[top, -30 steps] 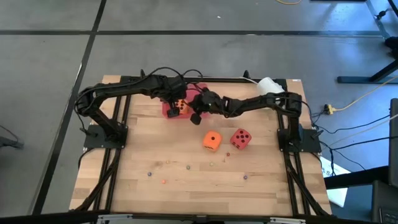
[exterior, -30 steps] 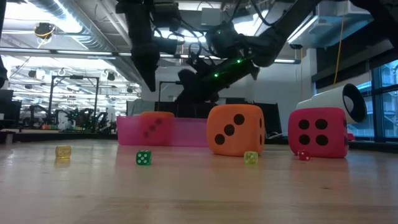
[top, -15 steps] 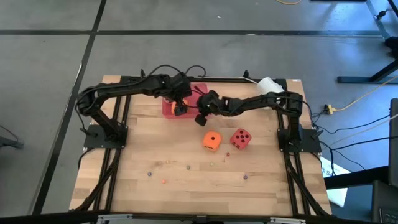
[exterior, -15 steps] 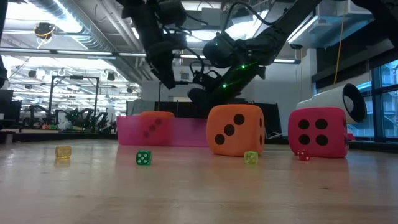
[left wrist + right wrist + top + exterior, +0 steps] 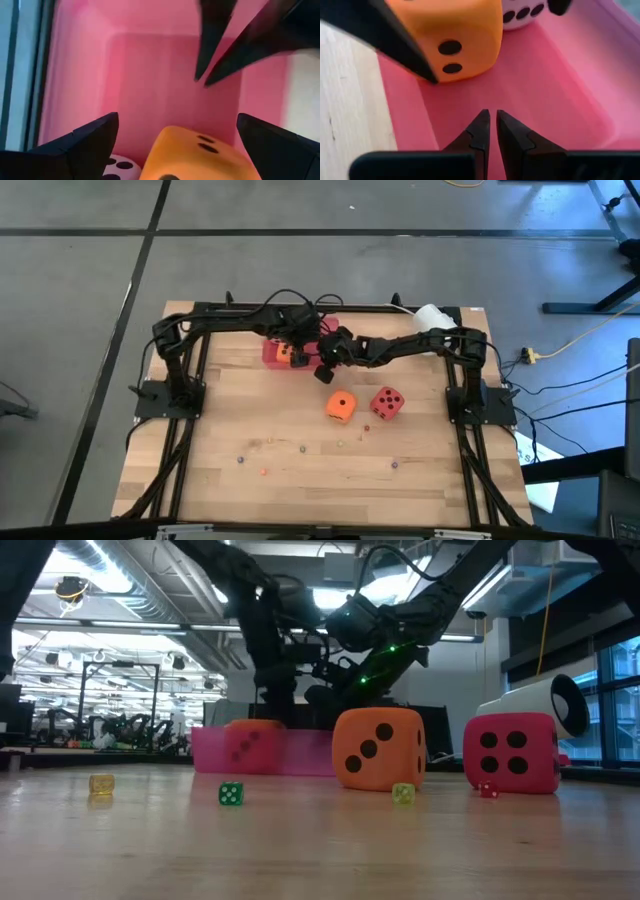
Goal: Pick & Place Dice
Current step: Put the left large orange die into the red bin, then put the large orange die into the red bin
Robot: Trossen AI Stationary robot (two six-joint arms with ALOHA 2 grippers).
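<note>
A flat pink-red tray (image 5: 270,352) lies at the table's far middle. An orange die (image 5: 200,155) and a pale pink die (image 5: 117,167) rest on its floor. My left gripper (image 5: 296,348) hangs open above the tray, one finger on either side of the orange die; I cannot tell whether they touch it. My right gripper (image 5: 492,127) is shut and empty, pointing slantwise down at the tray's floor (image 5: 545,90) just right of that die. A second orange die (image 5: 341,405) and a red die (image 5: 388,402) stand on the bare wood nearer the front.
Tiny coloured beads and mini dice, such as a green one (image 5: 231,794) and a yellow one (image 5: 101,783), lie scattered toward the near edge. A white cylinder (image 5: 432,316) sits at the far right corner. The two arms crowd close together over the tray.
My left gripper has come down and toward the table's right over the tray, tipping steeper, until its open fingers flank the orange die. My right gripper has tipped a little and moved down and across. The dice have kept still.
</note>
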